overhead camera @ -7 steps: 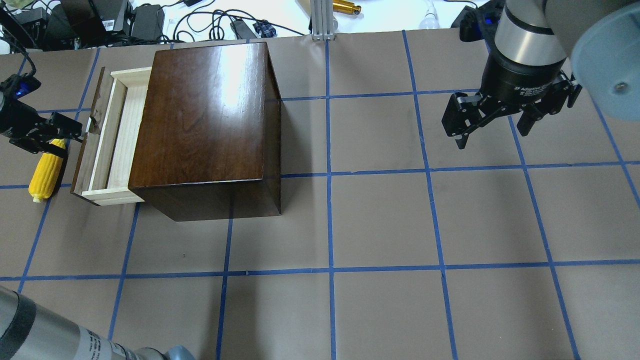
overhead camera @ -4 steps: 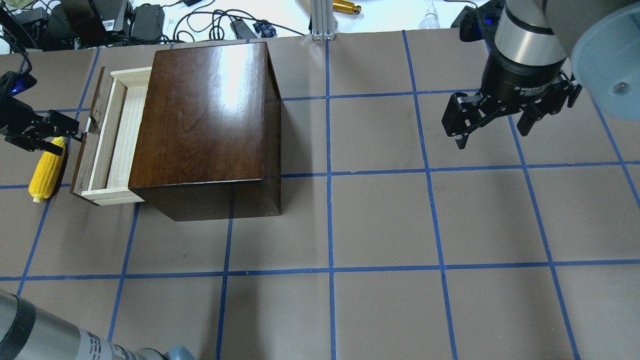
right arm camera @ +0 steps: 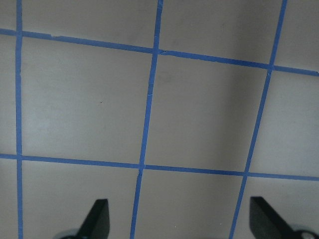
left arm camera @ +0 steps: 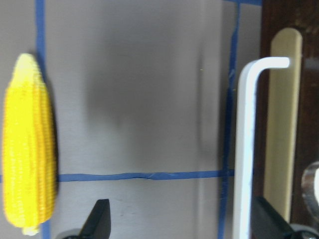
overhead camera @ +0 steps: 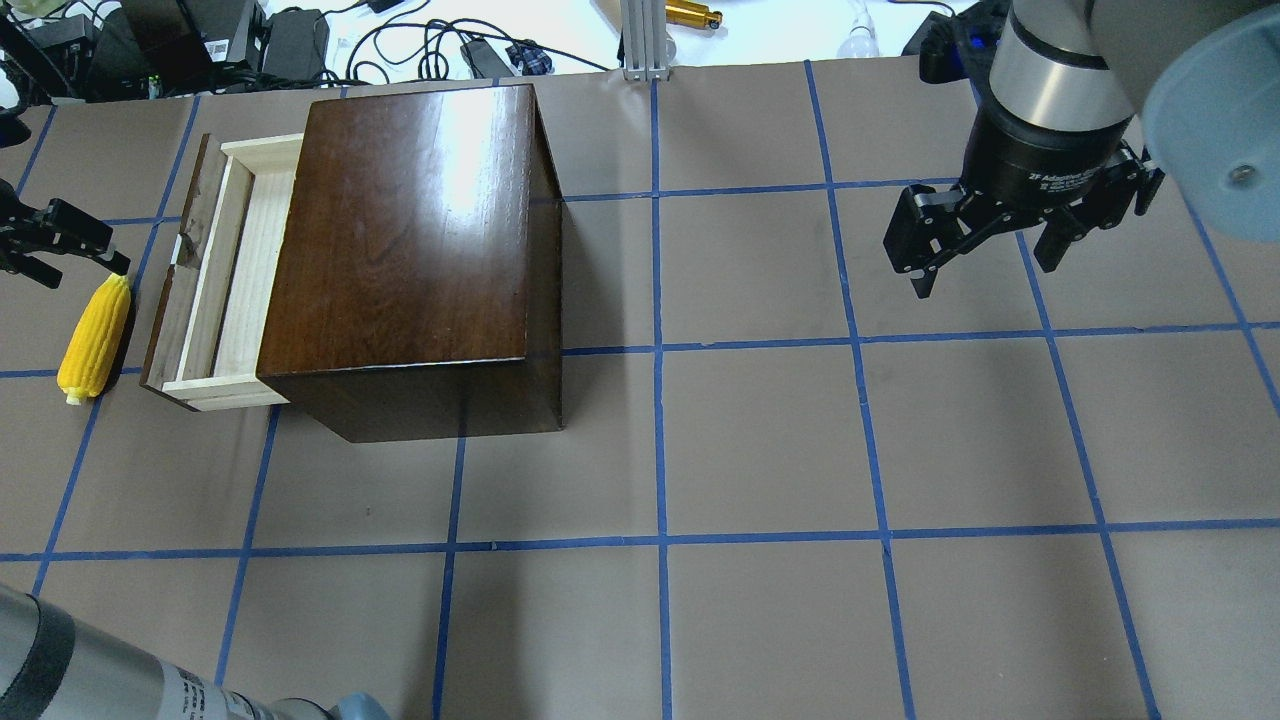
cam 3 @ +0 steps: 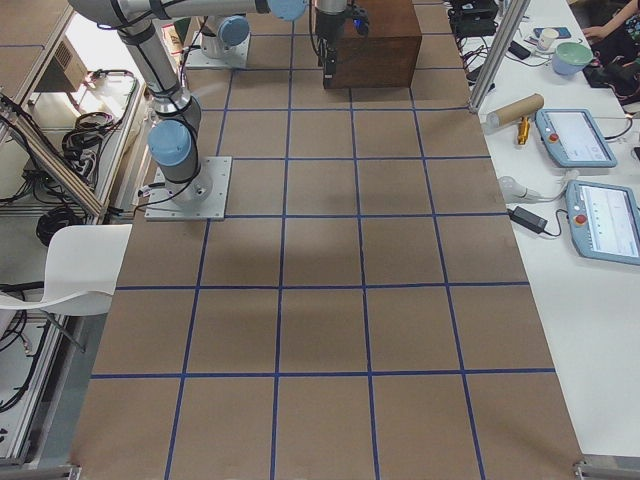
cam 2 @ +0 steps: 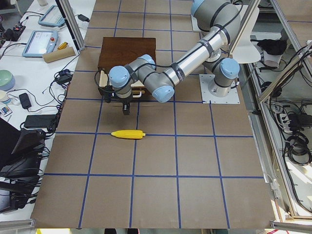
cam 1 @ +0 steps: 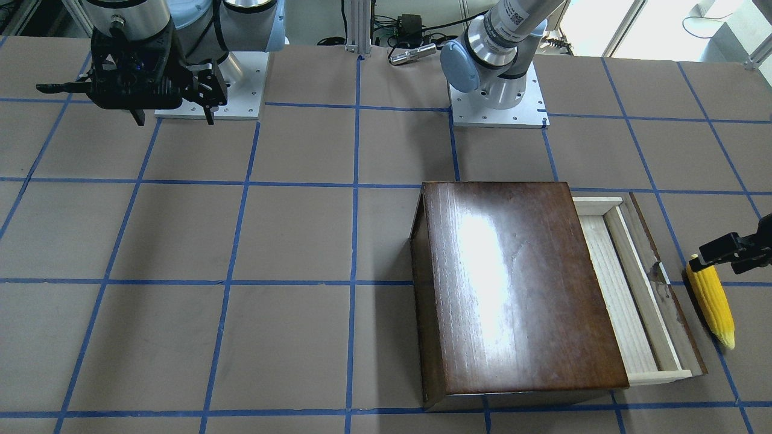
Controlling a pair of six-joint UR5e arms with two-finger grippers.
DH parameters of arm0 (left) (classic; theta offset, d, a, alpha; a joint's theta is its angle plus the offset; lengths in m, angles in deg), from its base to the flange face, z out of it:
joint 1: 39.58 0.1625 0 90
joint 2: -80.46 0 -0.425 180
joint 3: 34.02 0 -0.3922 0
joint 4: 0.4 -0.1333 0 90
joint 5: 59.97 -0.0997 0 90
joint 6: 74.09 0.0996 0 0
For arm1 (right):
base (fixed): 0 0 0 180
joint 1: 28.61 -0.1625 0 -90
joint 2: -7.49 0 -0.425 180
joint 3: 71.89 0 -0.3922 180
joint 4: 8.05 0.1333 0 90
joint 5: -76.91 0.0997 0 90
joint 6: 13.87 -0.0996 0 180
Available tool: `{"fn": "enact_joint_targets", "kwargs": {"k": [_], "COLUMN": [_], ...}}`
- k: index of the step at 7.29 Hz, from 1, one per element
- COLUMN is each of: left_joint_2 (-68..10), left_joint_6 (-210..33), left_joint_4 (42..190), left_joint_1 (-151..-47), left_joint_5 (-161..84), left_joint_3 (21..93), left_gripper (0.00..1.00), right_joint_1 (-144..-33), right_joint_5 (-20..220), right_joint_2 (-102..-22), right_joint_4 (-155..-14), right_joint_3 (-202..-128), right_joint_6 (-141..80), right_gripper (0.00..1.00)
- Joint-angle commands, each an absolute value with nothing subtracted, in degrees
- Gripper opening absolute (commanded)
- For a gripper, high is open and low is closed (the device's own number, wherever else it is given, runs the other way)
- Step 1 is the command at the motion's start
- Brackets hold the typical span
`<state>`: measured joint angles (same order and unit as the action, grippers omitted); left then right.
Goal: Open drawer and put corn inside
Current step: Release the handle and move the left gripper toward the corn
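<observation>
One bumpy, tapered yellow corn [left arm camera: 27, 149] is seen lying on the table [overhead camera: 760, 440], just outside the left gripper's [left arm camera: 183, 221] spread fingers and untouched by them. Beside it, one pale-wood drawer [overhead camera: 215, 270] is seen partly out of one glossy dark box [overhead camera: 410, 240]. Well apart, the right gripper [overhead camera: 985, 272] is held spread and empty.

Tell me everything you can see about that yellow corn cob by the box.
The corn is a bright yellow toy cob with rows of bumpy kernels, plastic-looking, tapered, with a small pale stub at one end. It lies flat on the brown table along a blue tape line, beside the pulled-out drawer but apart from it. The left gripper hangs open nearby, not touching it.
</observation>
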<state>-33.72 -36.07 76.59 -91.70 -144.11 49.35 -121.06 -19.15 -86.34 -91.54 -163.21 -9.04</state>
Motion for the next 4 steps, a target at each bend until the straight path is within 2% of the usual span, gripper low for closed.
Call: {"fn": "enact_joint_targets", "kwargs": {"k": [1, 4], "left_joint_2": [-36.60, -41.87], "left_joint_6": [-33.40, -32.09], "left_joint_4": [71.18, 63.00], "left_joint_1": [-91.43, -90.82], "left_joint_5": [-148.89, -151.20], "left_joint_3": [48.68, 49.38], "left_gripper": [1.00, 1.00], "right_joint_1": [-121.07, -121.07], "right_joint_5": [-19.15, -19.15], "right_joint_2": [-86.38, -86.29], "right_joint_4": [-91.54, -91.54], "right_joint_3": [-163.21, -163.21], "right_joint_6": [-9.04, -9.04], "right_gripper": [1.00, 1.00]}}
